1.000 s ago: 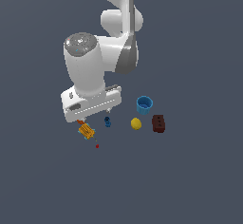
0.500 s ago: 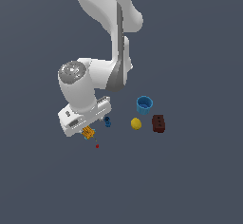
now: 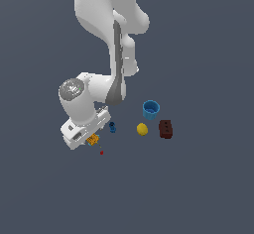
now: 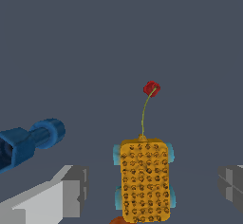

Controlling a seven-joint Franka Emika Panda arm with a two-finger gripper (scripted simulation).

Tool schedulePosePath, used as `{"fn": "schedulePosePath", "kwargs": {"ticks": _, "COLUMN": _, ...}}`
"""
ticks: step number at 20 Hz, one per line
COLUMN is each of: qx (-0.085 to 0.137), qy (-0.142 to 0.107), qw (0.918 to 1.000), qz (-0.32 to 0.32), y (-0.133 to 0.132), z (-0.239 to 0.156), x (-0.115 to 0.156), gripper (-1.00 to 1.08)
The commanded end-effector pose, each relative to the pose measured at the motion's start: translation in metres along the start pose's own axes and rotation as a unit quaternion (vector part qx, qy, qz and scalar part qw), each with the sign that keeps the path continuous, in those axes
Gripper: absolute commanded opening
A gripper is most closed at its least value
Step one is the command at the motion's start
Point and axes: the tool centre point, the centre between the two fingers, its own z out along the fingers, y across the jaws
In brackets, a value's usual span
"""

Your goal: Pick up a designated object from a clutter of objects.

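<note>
The designated object (image 4: 144,180) is a flat orange block with a grid texture and teal-blue edges, lying on the dark floor. In the wrist view it sits between my two grey fingers (image 4: 69,190), which stand wide apart on either side without touching it. My gripper (image 4: 152,186) is open. In the exterior view the gripper (image 3: 88,137) hangs low at the left end of the clutter, and the white hand partly covers the block (image 3: 93,140). A thin stem runs from the block to a small red bead (image 4: 151,88).
A small blue piece (image 3: 112,127) lies just to the exterior view's right of the hand, also seen as the blue piece (image 4: 28,140) in the wrist view. Farther right are a yellow ball (image 3: 142,129), a blue cup (image 3: 151,109) and a dark brown block (image 3: 165,129). The red bead (image 3: 101,152) lies nearer the camera.
The arm has folded down and the hand has dropped lower over the orange grid block, which it now partly covers. The other objects have not moved.
</note>
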Motion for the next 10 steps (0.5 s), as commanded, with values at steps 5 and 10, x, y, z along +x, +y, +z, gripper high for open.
{"fn": "schedulePosePath", "kwargs": {"ticks": 5, "qx": 0.001, "qy": 0.003, "qw": 0.9998, "qz": -0.020, "y": 0.0026, "z": 0.0127, "x": -0.0041, "gripper": 1.00}}
{"fn": "schedulePosePath", "kwargs": {"ticks": 10, "qx": 0.001, "qy": 0.003, "qw": 0.9998, "qz": -0.019, "y": 0.0025, "z": 0.0141, "x": -0.0044, "gripper": 1.00}}
